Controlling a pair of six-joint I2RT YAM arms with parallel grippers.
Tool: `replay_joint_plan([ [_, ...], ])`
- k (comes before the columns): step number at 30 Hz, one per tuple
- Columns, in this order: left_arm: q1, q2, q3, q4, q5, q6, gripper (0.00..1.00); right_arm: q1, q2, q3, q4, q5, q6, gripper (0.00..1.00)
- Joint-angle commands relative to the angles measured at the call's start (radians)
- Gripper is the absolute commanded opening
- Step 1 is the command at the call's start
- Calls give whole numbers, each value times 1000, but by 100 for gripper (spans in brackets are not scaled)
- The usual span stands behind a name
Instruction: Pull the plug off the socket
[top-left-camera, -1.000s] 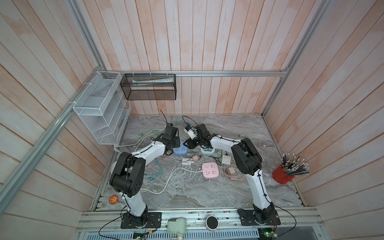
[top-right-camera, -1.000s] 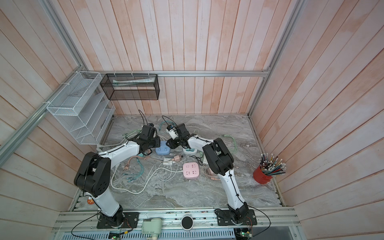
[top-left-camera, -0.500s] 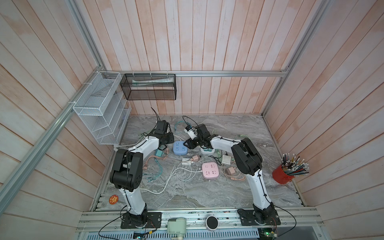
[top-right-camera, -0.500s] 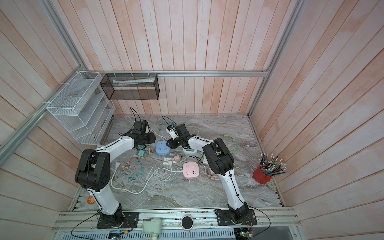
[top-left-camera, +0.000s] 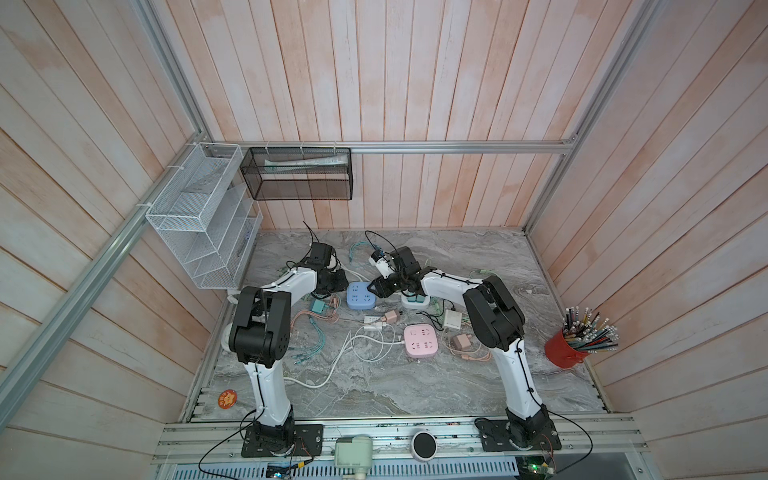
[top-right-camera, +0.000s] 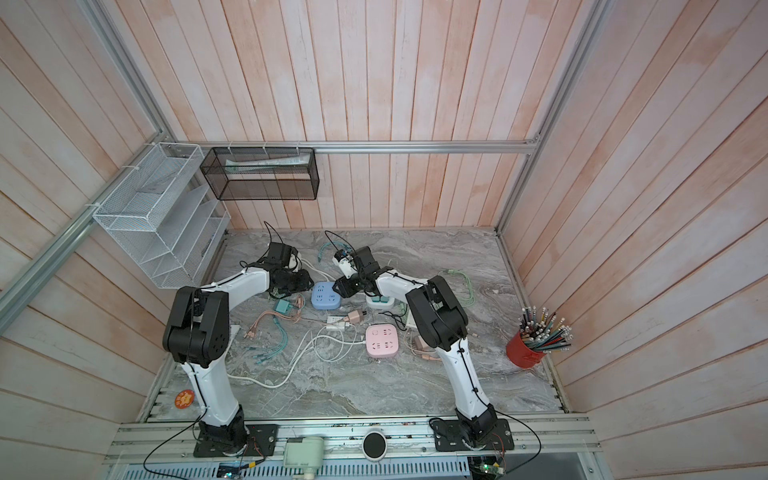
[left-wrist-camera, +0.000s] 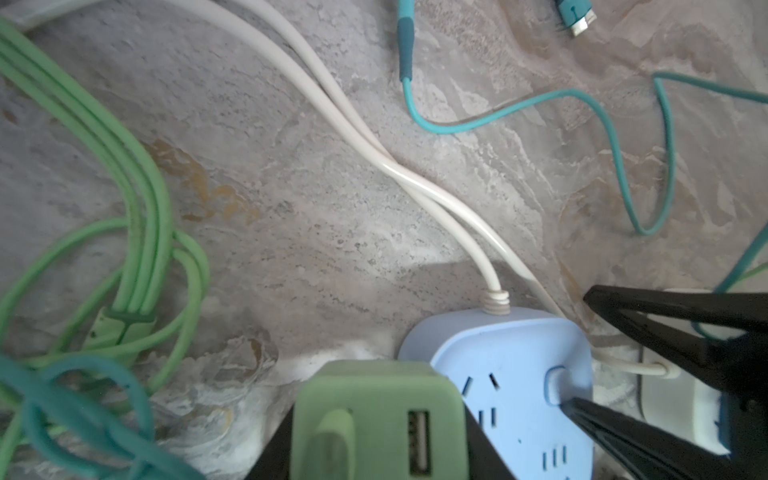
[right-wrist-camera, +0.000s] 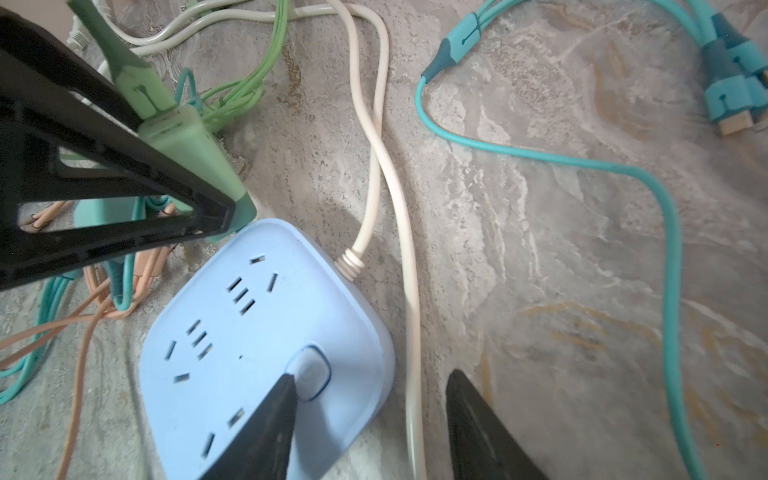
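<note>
Blue socket (top-left-camera: 360, 296) flat on the marble worktop (top-left-camera: 395, 386), about midway between the left and right edges and nearer the back edge than the front; face up, every slot in view empty. White cable (right-wrist-camera: 376, 158) joined to one side of it. Green plug (left-wrist-camera: 374, 415) off the socket, clamped between the fingers of the left gripper (top-left-camera: 334, 282), held just beside the socket's corner on the left; touching it or not, impossible to tell. Green cable (left-wrist-camera: 137, 199) plugged into the plug, trailing in loops toward the left edge. Right gripper (right-wrist-camera: 374, 376) at the socket's opposite side, jaws apart and gripping nothing: one fingertip (right-wrist-camera: 282, 399) over the top face at the button (right-wrist-camera: 309, 368), the other past the socket's edge, above the worktop beside the white cable. Teal cable (right-wrist-camera: 582, 162) loose on the marble toward the back edge. Pink socket (top-left-camera: 420, 340) nearer the front edge, well apart from the blue one. Red pencil cup (top-left-camera: 563, 353) by the right edge, full of pencils.
</note>
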Motion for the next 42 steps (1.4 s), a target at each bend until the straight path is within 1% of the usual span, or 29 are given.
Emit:
replay_joint_plan([
  [1, 25, 32, 46, -46, 61, 20, 37, -14, 31, 3, -135, 48, -8, 55],
  [5, 30, 61, 88, -112, 54, 36, 39, -14, 20, 13, -134, 47, -3, 56],
  [8, 31, 57, 90, -126, 33, 39, 44, -13, 10, 21, -139, 45, -3, 56],
  [9, 31, 53, 90, -129, 30, 40, 47, -14, 7, 23, -142, 45, -3, 56],
  [11, 32, 58, 96, -138, 28, 46, 57, -14, 4, 34, -145, 40, -5, 57],
  [13, 31, 67, 107, -159, 29, 52, 59, -14, -2, 40, -146, 31, -4, 58],
  [16, 32, 64, 106, -164, 26, 50, 69, -12, -14, 40, -140, 22, -3, 59],
  [18, 31, 57, 107, -166, 26, 50, 71, -11, -21, 45, -138, 16, -3, 59],
  [21, 32, 38, 110, -162, 21, 51, 79, -11, -35, 51, -138, 8, -6, 60],
  [24, 32, 16, 113, -160, 17, 51, 90, -11, -59, 46, -125, 8, -3, 61],
  [26, 32, 3, 113, -165, 14, 49, 100, -11, -76, 38, -111, 8, 1, 61],
  [29, 35, -18, 110, -173, 12, 41, 100, -12, -98, 31, -97, 9, 10, 62],
  [31, 40, -28, 110, -177, 37, 38, 100, -13, -115, 26, -94, 11, 12, 62],
  [34, 52, -22, 133, -213, 138, 47, 100, -16, -138, 19, -84, 10, 17, 62],
  [38, 52, -29, 144, -223, 226, 48, 100, -23, -166, 10, -72, 5, 25, 63],
  [42, 57, -46, 132, -196, 297, 29, 100, -34, -201, -14, -54, 14, 37, 63],
])
